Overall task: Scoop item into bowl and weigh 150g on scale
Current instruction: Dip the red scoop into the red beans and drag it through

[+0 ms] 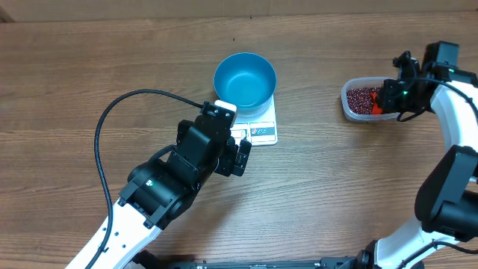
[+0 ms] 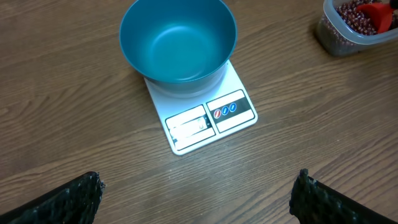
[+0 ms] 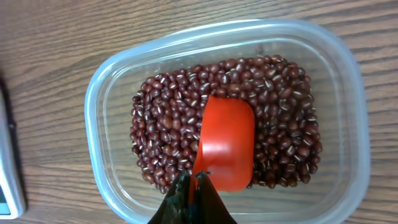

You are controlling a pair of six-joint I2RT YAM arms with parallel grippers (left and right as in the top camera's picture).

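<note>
A bright blue bowl (image 1: 245, 80) (image 2: 178, 43) stands empty on the white scale (image 1: 263, 133) (image 2: 214, 118), its display edge towards my left arm. My left gripper (image 1: 243, 157) (image 2: 199, 193) hovers over bare wood just in front of the scale, open wide, nothing between its fingers. At the right, dark red beans (image 1: 362, 97) (image 3: 161, 130) fill a clear tub. A red scoop (image 1: 378, 107) (image 3: 227, 143) rests with its cup on the beans. My right gripper (image 1: 390, 96) (image 3: 194, 179) is shut on the scoop's thin handle.
The clear plastic tub (image 1: 346, 104) (image 3: 93, 106) (image 2: 329, 37) sits on the wooden table right of the scale. A black cable (image 1: 104, 127) loops over the table beside my left arm.
</note>
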